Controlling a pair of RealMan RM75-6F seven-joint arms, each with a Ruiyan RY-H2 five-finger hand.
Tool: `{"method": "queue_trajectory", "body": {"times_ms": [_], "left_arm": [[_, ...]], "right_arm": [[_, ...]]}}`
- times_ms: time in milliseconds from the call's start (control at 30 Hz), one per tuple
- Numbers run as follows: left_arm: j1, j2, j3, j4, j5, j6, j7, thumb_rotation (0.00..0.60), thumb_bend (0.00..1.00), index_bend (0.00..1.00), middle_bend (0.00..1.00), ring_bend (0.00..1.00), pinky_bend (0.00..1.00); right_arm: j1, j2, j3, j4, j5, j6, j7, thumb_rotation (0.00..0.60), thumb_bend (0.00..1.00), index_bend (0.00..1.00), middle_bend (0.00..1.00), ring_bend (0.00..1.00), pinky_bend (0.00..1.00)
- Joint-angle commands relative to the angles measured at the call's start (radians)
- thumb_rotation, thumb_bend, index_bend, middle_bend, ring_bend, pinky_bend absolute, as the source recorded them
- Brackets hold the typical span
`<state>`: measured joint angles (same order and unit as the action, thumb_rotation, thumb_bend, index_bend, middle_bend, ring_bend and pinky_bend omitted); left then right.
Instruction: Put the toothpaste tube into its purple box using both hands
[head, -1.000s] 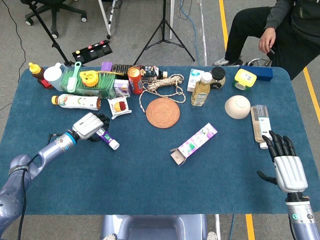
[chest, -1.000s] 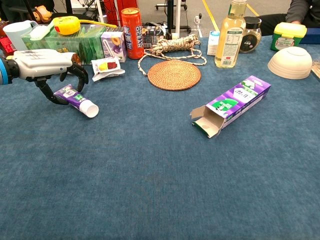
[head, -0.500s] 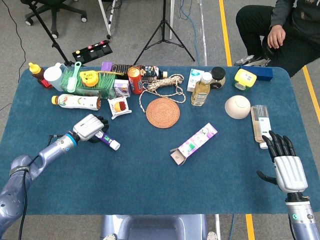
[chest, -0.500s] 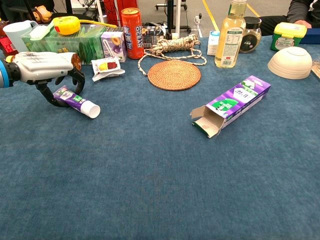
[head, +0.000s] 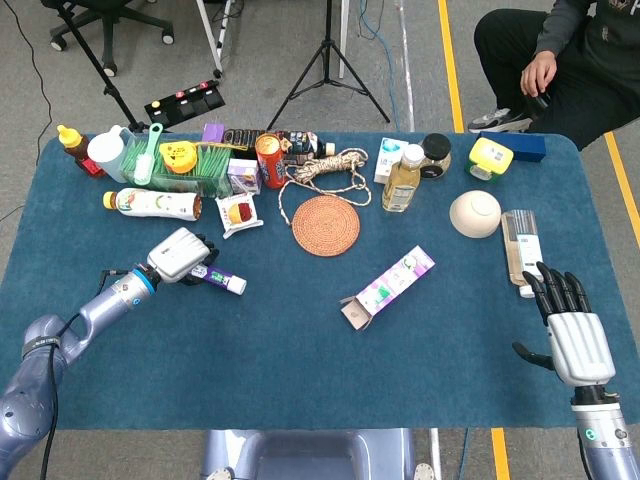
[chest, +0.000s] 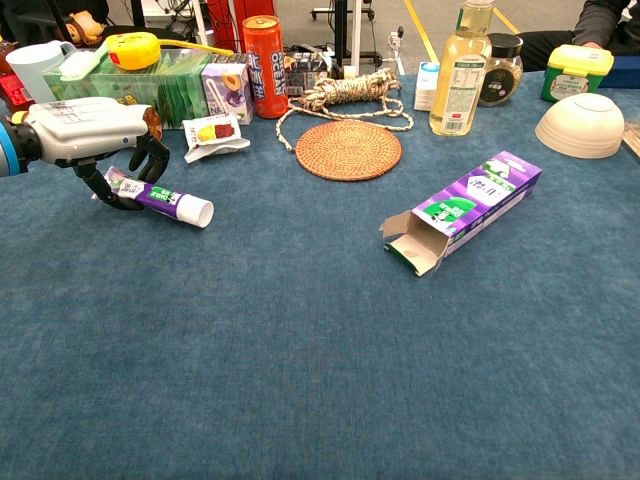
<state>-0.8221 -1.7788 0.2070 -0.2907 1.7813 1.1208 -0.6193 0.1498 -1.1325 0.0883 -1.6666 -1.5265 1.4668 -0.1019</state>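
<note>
The toothpaste tube (chest: 165, 200), purple with a white cap, lies at the left of the blue table, also the tube (head: 222, 280) in the head view, its cap pointing right. My left hand (chest: 85, 132) curls its fingers around the tube's rear end and grips it; the same left hand (head: 178, 256) shows in the head view. The purple box (chest: 463, 206) lies at centre right, its open flap end toward me, the box (head: 388, 286) angled in the head view. My right hand (head: 572, 325) hovers at the table's right edge, fingers spread, holding nothing.
A round woven mat (head: 326, 224) and a rope coil (head: 328, 165) lie behind the box. Along the back stand a red can (head: 270, 160), a green basket (head: 185, 168), an oil bottle (head: 402, 180), jars and a white bowl (head: 474, 213). A flat case (head: 521, 250) lies near the right hand.
The left hand has closed tighter on the tube and turned it, so the cap end swung right and slightly away. The right hand stayed put.
</note>
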Motion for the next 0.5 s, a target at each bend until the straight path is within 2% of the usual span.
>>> {"method": "queue_trajectory", "body": {"times_ms": [33, 500], "left_arm": [[0.002, 0.006, 0.000, -0.008, -0.001, 0.007, 0.012, 0.600, 0.42, 0.68, 0.59, 0.51, 0.73], [0.012, 0.080, -0.034, -0.138, -0.035, 0.064, 0.012, 0.600, 0.43, 0.69, 0.60, 0.53, 0.75]], "right_arm": [[0.000, 0.001, -0.001, -0.001, -0.002, 0.002, 0.000, 0.600, 0.00, 0.04, 0.00, 0.00, 0.00], [0.005, 0.003, -0.012, 0.001, -0.021, -0.009, 0.010, 0.600, 0.00, 0.04, 0.00, 0.00, 0.00]]}}
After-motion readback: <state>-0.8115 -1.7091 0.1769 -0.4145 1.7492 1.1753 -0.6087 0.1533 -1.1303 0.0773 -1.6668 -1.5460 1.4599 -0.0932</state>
